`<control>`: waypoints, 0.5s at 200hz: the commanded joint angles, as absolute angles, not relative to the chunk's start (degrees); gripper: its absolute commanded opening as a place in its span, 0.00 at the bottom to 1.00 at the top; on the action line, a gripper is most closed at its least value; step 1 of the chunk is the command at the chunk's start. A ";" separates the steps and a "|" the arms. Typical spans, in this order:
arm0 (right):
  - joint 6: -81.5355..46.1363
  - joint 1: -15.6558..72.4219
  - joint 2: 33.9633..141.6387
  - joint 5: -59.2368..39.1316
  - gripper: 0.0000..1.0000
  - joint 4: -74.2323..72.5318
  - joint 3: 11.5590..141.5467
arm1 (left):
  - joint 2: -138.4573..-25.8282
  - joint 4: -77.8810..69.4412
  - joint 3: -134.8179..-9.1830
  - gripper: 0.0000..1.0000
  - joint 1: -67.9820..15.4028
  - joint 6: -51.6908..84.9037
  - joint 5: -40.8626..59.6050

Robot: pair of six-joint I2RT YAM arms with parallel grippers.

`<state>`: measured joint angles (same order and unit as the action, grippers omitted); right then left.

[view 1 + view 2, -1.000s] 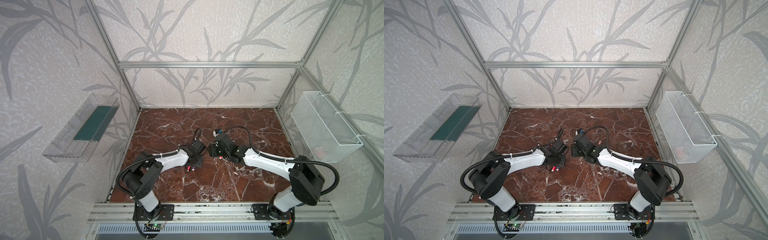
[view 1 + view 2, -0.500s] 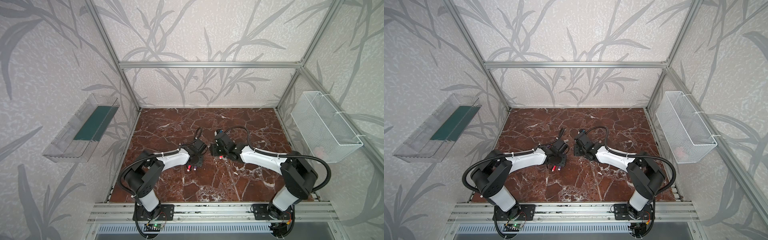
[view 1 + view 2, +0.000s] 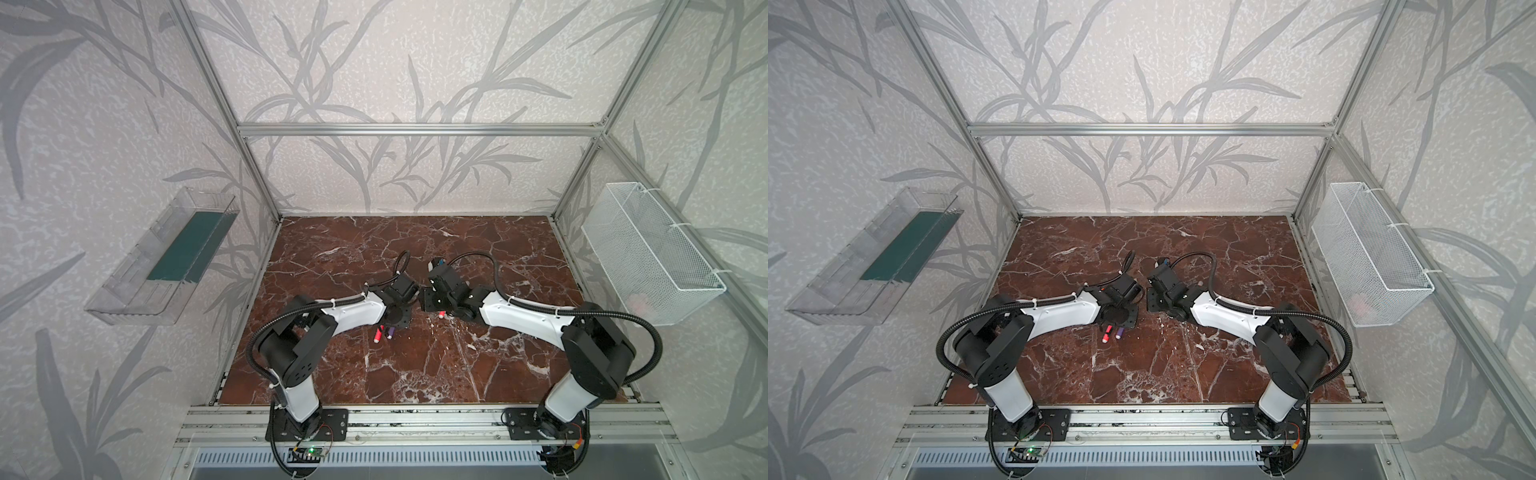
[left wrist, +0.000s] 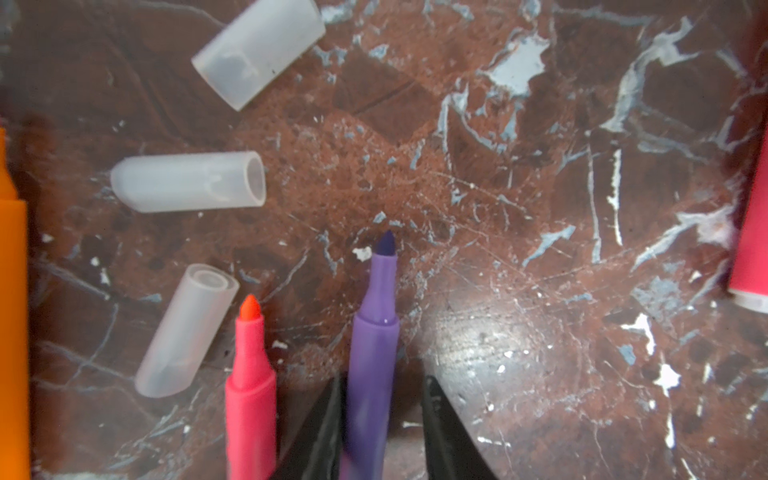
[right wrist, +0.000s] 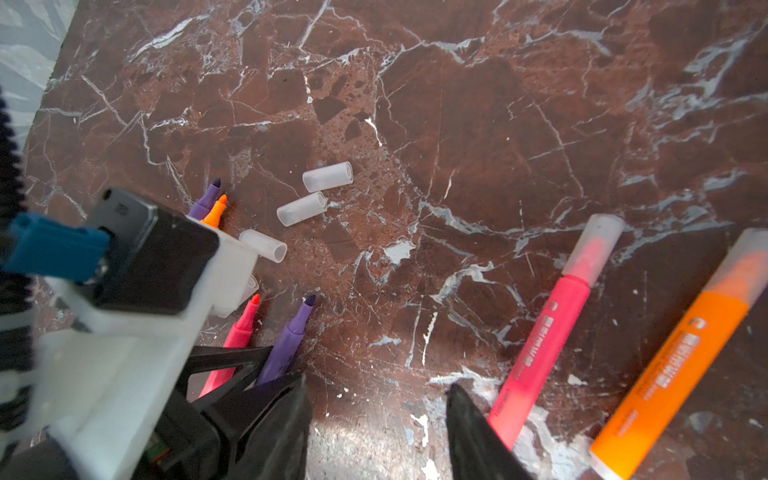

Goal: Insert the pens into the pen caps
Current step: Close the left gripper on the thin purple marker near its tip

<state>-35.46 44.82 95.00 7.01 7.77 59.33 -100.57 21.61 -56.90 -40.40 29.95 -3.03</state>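
My left gripper (image 4: pixel 384 380) stands open round an uncapped purple pen (image 4: pixel 372 353). One finger touches the pen and a gap shows at the other. An uncapped pink-red pen (image 4: pixel 249 374) lies beside it. Three loose pen caps (image 4: pixel 187 180) (image 4: pixel 257 50) (image 4: pixel 187 328) lie ahead of the tips. My right gripper (image 5: pixel 378 382) is open over bare marble, close to the left one. A capped pink-red pen (image 5: pixel 548 332) lies beside its finger, with a capped orange pen (image 5: pixel 681 365) beyond. In both top views the pink-red (image 3: pixel 378 334) and purple (image 3: pixel 1120 332) pen ends stick out under the left gripper.
Another purple pen tip (image 5: pixel 210 193) and an orange pen tip (image 5: pixel 218 208) poke out behind the left wrist camera. A clear plastic tray (image 3: pixel 162 266) hangs on the left wall and a white wire basket (image 3: pixel 648 253) on the right wall. Aluminium frame posts ring the marble table (image 3: pixel 415 374).
The right arm's elbow has shifted a little to the left and its gripper has stayed close to the left gripper. The left arm has shifted a little to the right.
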 commanded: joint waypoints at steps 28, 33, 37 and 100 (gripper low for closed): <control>-36.07 44.13 93.09 7.62 0.51 7.57 58.66 | -102.86 27.61 -57.56 0.27 -41.26 30.12 -8.47; -36.06 44.12 92.91 7.71 0.50 7.41 58.36 | -103.00 27.91 -57.54 0.27 -41.37 30.18 -8.95; -36.09 44.04 92.71 7.80 0.50 7.15 58.21 | -103.00 28.18 -57.49 0.27 -41.47 30.26 -9.34; -39.28 43.37 89.76 9.71 0.50 5.09 54.99 | -104.63 29.78 -58.50 0.27 -42.45 30.36 -11.58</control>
<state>-37.95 43.79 92.36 7.92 6.44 56.27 -101.82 24.51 -58.39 -42.28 30.09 -9.23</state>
